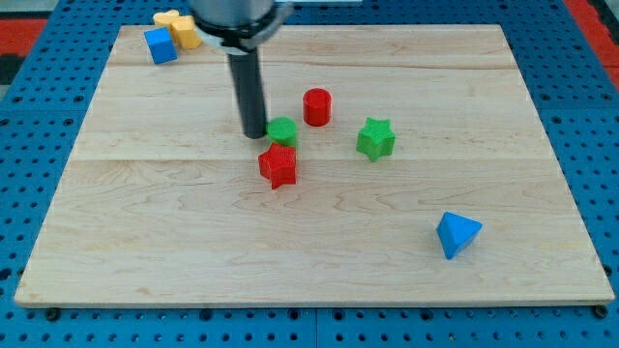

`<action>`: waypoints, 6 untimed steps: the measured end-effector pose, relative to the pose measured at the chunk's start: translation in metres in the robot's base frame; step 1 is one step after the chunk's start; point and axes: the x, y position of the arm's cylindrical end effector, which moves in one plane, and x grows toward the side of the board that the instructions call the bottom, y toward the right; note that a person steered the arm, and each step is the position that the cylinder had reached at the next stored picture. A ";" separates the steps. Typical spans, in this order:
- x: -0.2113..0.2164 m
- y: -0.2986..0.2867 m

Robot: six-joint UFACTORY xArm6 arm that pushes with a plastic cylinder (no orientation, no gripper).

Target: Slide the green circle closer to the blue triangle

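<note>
In the camera view, our rod has no fingers; my tip touches the green circle from the view's left. A red star sits just below. The blue triangle lies well apart, lower right.

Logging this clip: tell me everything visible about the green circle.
The green circle is a small, squat, matte green cylinder standing flat on the wooden board, slightly above centre. My tip sits right against its left side. The red star lies just below, apparently touching it. The blue triangle is far off, lower right.
</note>
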 end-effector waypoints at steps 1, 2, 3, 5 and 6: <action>0.012 0.037; 0.017 0.085; 0.027 0.136; 0.064 0.132; 0.098 0.179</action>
